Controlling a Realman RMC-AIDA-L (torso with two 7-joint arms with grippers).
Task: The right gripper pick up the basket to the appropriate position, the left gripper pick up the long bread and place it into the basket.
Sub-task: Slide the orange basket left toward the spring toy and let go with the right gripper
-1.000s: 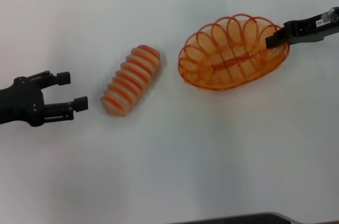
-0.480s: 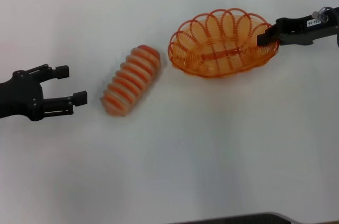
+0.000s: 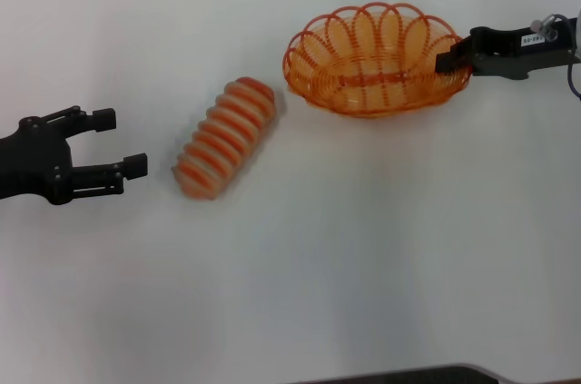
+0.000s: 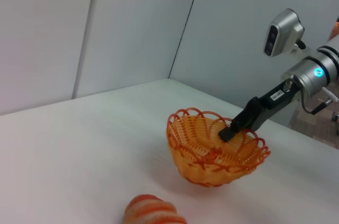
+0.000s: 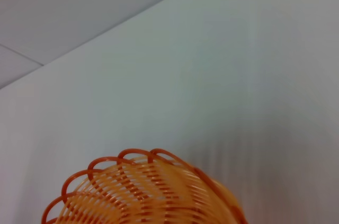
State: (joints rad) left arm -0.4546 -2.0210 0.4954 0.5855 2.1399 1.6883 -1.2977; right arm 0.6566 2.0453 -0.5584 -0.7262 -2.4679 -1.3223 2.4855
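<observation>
The basket is found at the far right of the counter, tilted in the left wrist view, with its far side raised. Nothing is seen inside it; its wire floor and scalloped rim are bare. It is gripped at its right rim by the right pincer, whose fingers are closed on the wire, one inside the rim as shown in the left wrist view. The black arm behind it bears a small white label.

The long bread is observed lying on the counter, outside the basket, just beside the basket's left end and not touching it. It lies diagonally, its far end toward the basket.

The left pincer is held at the left edge of the counter, near the bread's near end but apart from it. Its fingers are spread, and nothing is held between them.

The counter is plain white. Pale grey wall panels with vertical seams are seen behind it in the left wrist view. In the right wrist view the basket's rim and woven side, the white surface and the grey wall beyond it are shown.
</observation>
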